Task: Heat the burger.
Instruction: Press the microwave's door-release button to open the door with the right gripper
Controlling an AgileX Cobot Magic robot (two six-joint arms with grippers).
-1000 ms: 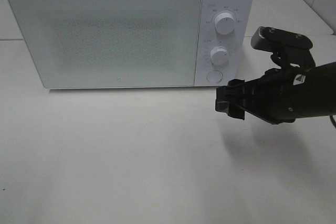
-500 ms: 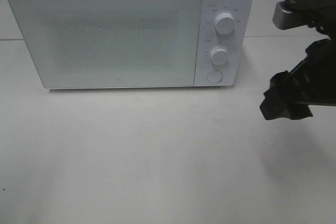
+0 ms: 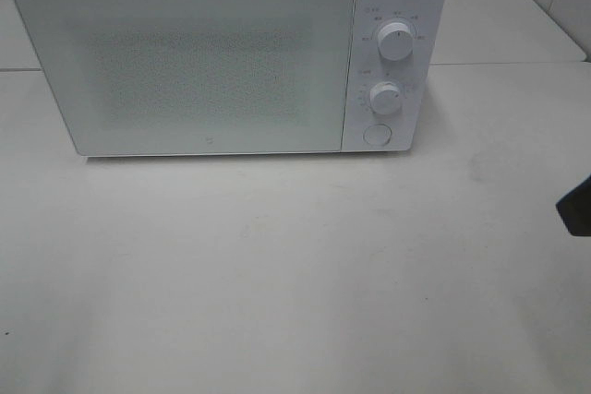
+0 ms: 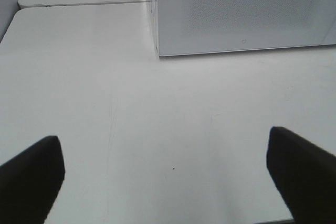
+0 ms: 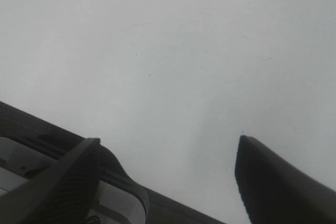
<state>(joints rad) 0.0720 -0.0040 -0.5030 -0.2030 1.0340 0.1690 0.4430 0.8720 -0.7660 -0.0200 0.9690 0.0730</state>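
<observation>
Right tool [image 5: 168,145] has pulled back from beside the shut microwave [image 3: 185,62] to the exterior view's right edge, jaws spread above the tabletop [image 3: 277,274]. Left tool [image 4: 163,145] hangs spread, holding nothing. Where the burger sits cannot be told.

High camera looking down on microwave [image 3: 226,53] front and table [image 3: 277,274], left wrist camera low, same microwave's corner well ahead of left gripper [image 4: 163,142] jaws, right wrist camera close, only table between right gripper [image 5: 168,141] jaws.
</observation>
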